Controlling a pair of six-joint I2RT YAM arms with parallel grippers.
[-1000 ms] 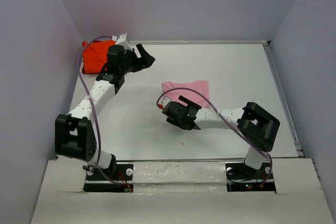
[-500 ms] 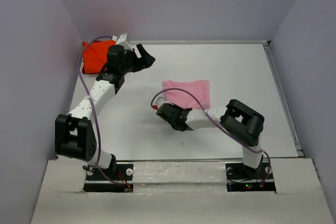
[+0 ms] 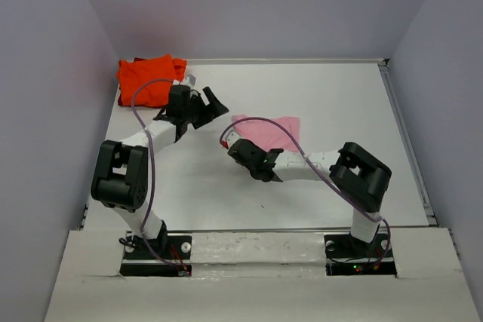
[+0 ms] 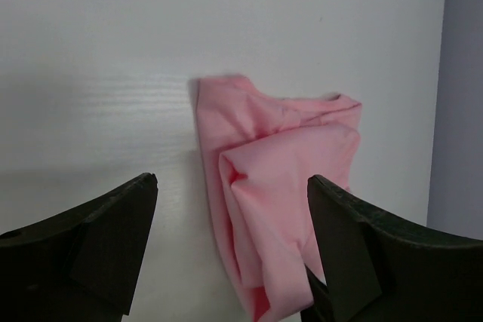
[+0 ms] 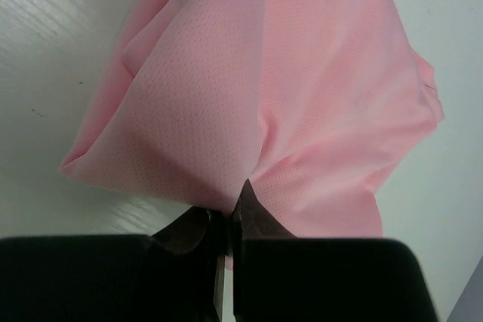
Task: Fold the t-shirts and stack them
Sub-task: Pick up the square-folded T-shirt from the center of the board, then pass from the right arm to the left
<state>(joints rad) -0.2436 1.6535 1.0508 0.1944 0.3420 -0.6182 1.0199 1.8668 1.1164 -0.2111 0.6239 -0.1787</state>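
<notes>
Overhead first: the pink t-shirt [image 3: 278, 130] lies crumpled near the middle of the table [image 3: 355, 103], and the orange-red t-shirt [image 3: 149, 79] sits folded in the upper left corner, well apart from it. The right gripper [image 3: 241, 143] meets the pink cloth at its lower left edge. The left gripper [image 3: 213, 103] hovers just left of the pink shirt, jaws spread and holding nothing.

From the left wrist, the pink t-shirt [image 4: 281, 179] fills the centre and lower right of the frame. It is folded over itself in soft, uneven layers with a rumpled seam along the top. The left gripper [image 4: 230, 186] stands wide open above it, touching no cloth.

From the right wrist, the right gripper [image 5: 230, 205] is pinched tight on a tuck of the pink t-shirt [image 5: 302, 88] at the bottom centre. Fine mesh fabric fans upward from the pinch in broad creases.

The step in hand looks like spreading the pink shirt flat before folding. To do it well, the open pincer should probably take a separate edge, single layer if possible. The two should then draw apart gently, low over the table, so the thin cloth neither slips out nor drags into a new bunch.
</notes>
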